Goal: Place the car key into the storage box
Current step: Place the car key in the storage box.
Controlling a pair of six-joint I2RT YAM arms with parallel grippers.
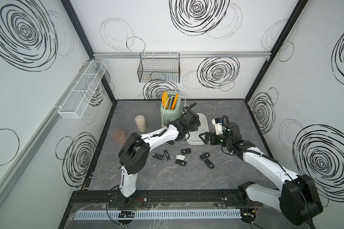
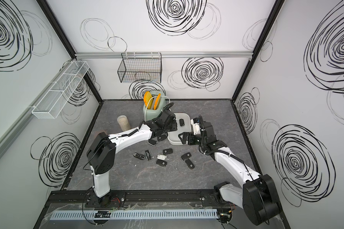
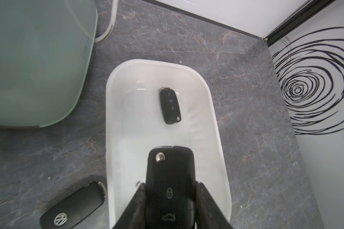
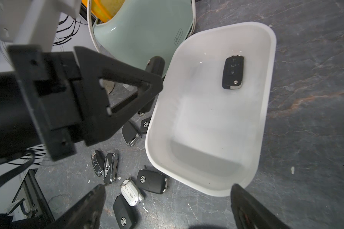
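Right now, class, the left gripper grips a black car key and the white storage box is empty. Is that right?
Not quite: the storage box is not empty. One black key already lies inside it, as the left wrist view shows. The left gripper does grip a car key.

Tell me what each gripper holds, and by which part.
The left gripper clamps a black car key by the sides of its button end. The right gripper is open and holds nothing.
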